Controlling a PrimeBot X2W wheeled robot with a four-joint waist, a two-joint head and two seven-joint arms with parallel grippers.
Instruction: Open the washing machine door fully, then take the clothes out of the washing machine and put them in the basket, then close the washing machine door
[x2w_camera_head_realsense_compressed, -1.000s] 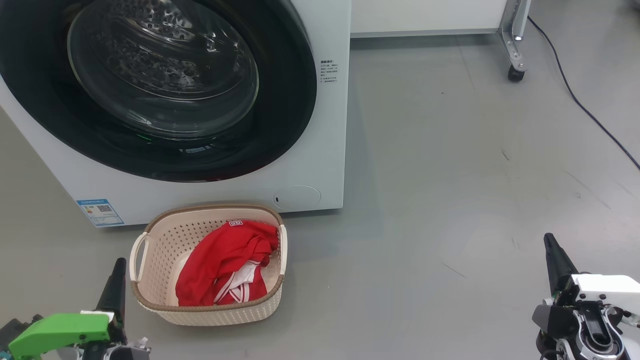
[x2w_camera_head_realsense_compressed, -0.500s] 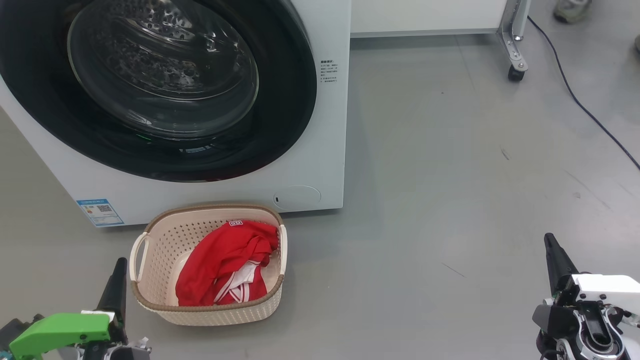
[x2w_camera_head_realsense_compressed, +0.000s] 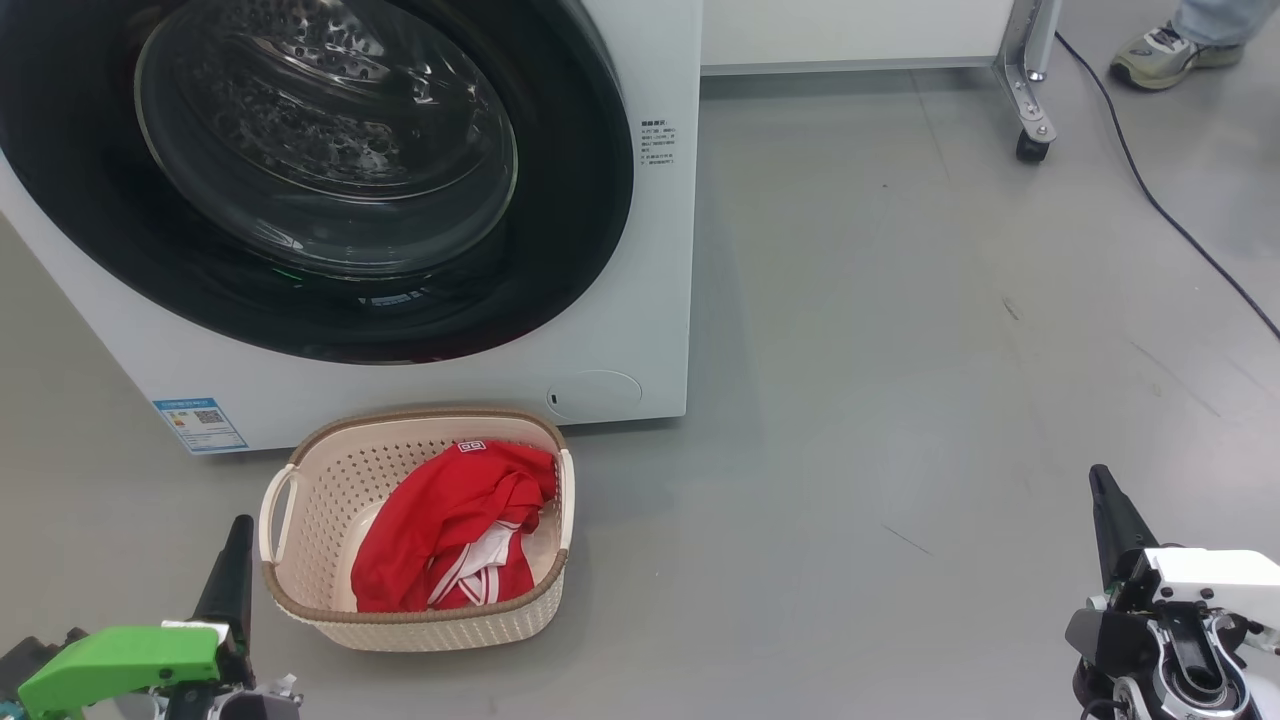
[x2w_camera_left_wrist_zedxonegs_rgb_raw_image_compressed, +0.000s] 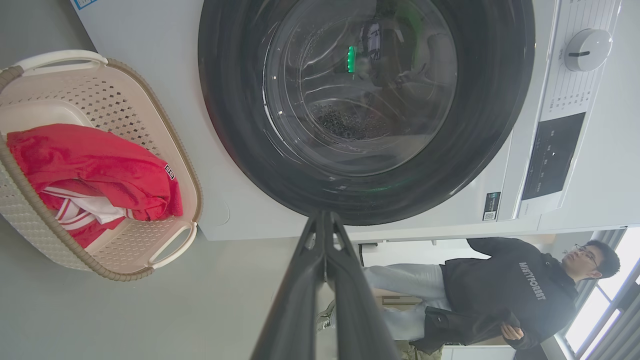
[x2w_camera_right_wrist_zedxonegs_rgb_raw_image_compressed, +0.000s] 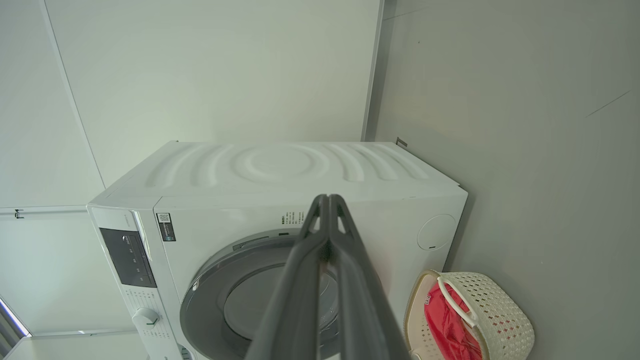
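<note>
Basket (x2w_camera_head_realsense_compressed: 450, 625) just beside washing machine (x2w_camera_head_realsense_compressed: 660, 300)

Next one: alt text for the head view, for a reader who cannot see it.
A white washing machine with its round black-rimmed door shut stands on a grey floor, and a cream basket in front of it holds red clothes. The left claw and right claw, both shut, sit at the bottom corners; a person's shoe is at the top right.
</note>
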